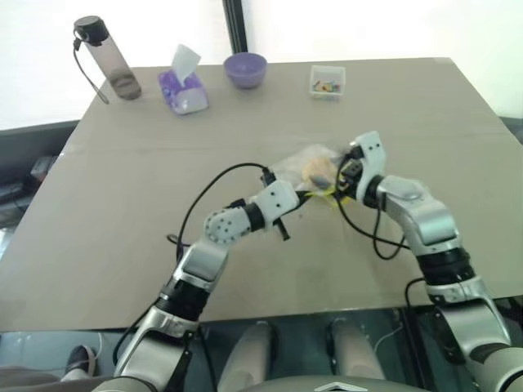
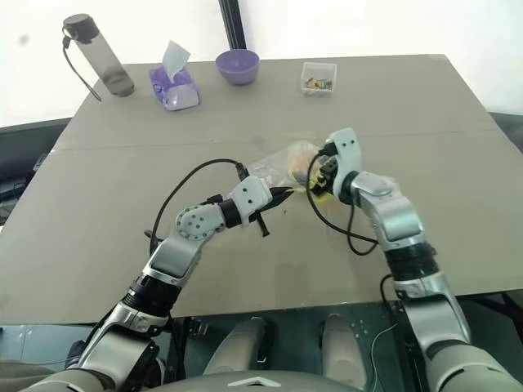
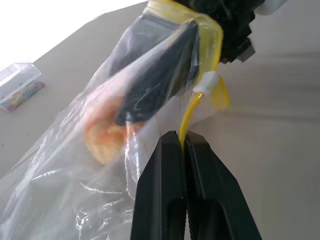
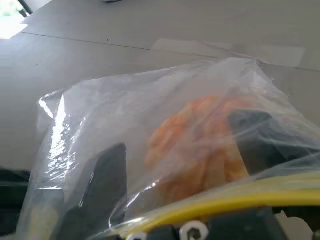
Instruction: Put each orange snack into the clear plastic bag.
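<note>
Left jaws pinch clear plastic bag [image 3: 75,190] | right jaws spread inside it

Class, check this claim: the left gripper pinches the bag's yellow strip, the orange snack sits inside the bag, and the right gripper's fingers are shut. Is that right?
Not quite. The right wrist view shows the right gripper open, fingers spread inside the clear plastic bag around the orange snack. The left gripper does pinch the yellow strip.

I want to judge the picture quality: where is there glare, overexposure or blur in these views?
Left eye view: the background beyond the table is blown out white. Left wrist view: the same white burn in one corner, and the clear plastic bag and orange snack look soft. Right wrist view: bright streaks of glare on the bag; the snack shows hazy through the film.
</note>
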{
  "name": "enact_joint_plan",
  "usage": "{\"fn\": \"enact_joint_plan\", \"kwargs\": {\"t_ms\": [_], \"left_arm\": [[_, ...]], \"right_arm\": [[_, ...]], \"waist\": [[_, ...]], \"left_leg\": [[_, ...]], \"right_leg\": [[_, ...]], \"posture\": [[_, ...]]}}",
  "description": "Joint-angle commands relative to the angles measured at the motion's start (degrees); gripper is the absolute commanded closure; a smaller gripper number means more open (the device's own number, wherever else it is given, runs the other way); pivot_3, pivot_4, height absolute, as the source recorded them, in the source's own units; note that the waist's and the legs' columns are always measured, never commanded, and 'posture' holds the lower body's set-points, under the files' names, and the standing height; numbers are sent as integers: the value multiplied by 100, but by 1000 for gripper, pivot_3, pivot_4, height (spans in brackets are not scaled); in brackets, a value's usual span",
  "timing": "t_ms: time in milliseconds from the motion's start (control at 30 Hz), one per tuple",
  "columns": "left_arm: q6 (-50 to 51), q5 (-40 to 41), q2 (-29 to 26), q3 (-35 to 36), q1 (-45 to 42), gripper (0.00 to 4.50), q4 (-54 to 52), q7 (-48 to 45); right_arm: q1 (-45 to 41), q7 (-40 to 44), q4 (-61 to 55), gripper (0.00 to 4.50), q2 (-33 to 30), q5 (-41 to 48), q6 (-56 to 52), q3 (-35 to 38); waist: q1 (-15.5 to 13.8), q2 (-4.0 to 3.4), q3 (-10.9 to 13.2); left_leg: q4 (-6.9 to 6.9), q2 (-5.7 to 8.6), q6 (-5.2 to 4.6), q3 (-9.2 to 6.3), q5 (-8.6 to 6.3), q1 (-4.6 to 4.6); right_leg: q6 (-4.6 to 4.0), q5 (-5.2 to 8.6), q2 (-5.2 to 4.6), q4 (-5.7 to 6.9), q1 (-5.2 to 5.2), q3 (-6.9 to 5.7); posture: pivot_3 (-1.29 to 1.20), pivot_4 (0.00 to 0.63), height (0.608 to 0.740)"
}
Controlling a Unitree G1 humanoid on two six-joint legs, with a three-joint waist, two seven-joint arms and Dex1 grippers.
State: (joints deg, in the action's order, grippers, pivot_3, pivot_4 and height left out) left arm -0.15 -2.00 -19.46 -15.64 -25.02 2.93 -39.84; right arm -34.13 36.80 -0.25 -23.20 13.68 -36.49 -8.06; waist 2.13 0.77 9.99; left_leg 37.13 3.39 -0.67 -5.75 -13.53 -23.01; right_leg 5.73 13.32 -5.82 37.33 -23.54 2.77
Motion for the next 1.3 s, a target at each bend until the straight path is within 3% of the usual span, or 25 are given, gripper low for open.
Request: {"fn": "enact_joint_plan", "kwargs": {"t_ms": [33, 367, 633, 967, 1133, 1267, 1300], "left_arm": [[-73, -11, -36, 136, -14, 4500, 32, 104], [-102, -31, -51, 165, -14, 4500, 119, 166], [-93, -26, -107, 186, 52, 4500, 62, 154], [-98, -34, -114, 169, 23, 4500, 116, 146], [-91, -42, -128, 181, 26, 4500, 112, 146], [-87, -46, -129, 196, 29, 4500, 109, 150], [-87, -46, -127, 196, 29, 4500, 110, 149]], "right_arm": [[126, 520, -347, 772, -491, 277, 25, 398], [449, 1019, -392, 772, -1100, 453, 29, 543], [506, 1147, 657, 772, -1981, -1009, 1925, -24], [-350, -29, 2021, 772, -1322, -2313, 3523, -466], [-373, 122, 2079, 2316, -1172, -2312, 3786, -446], [-352, 109, 2126, 4224, -1157, -2380, 3887, -403], [-346, 112, 2120, 4424, -1152, -2384, 3890, -388]], "waist": [[-1, 1, 0], [-8, 3, 2], [-13, 5, 2], [4, 9, 5], [-13, 10, 5], [-10, 10, 5], [-9, 10, 5]], "left_leg": [[1, 1, 0, 1, 0, 0], [3, -6, 0, 4, 0, 1], [8, 2, 0, 8, 0, 0], [8, -3, 1, 14, 1, 8], [7, 1, 18, 11, 10, 0], [5, 0, 16, 10, 9, 0], [5, 0, 16, 9, 9, 0]], "right_leg": [[0, 0, 0, 0, 1, 0], [1, 0, 3, 2, 2, 1], [2, 0, -4, 1, 3, -4], [2, 0, 0, 7, 3, 8], [2, 0, -3, -7, 3, 6], [2, 0, -3, -7, 3, 5], [2, 0, -2, -6, 3, 5]], "posture": [[0, 150, 740], [0, 150, 740], [0, 150, 740], [0, 150, 740], [0, 150, 740], [0, 150, 740], [0, 150, 740]]}}
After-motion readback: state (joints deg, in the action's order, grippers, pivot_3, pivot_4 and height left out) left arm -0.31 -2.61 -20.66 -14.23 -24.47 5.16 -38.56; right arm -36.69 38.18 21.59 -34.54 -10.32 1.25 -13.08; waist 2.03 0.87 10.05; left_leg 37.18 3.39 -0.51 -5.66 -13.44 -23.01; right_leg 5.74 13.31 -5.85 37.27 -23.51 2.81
